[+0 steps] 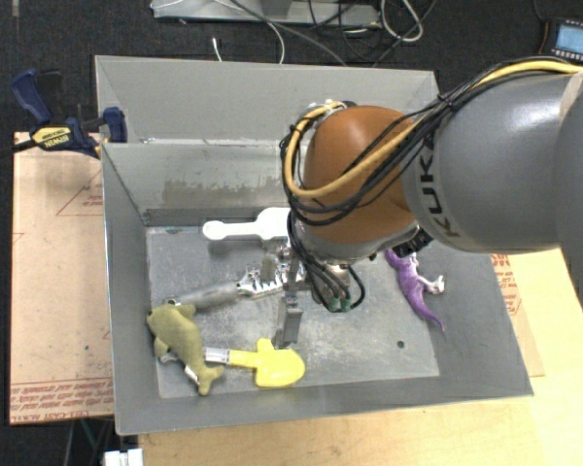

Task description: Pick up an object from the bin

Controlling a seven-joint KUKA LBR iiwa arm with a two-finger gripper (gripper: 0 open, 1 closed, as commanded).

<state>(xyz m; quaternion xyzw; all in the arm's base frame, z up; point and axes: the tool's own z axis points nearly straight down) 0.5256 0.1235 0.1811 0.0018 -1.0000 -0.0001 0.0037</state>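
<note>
Grey bin [126, 260]: arm [360, 178] hides white spatula [238, 228] right end.

The orange cover [355, 178] hides part of the white spatula [235, 228] and purple lizard [415, 287].

The gripper [235, 320] is hanging low in the grey bin [126, 260], fingers spread wide, one fingertip near a yellow scoop-shaped toy [277, 367] lying beside an olive plush animal [178, 333].

Matt metal bin [126, 260] (scuffed floor) w/ glossy yellow plastic toy [277, 367]
</note>
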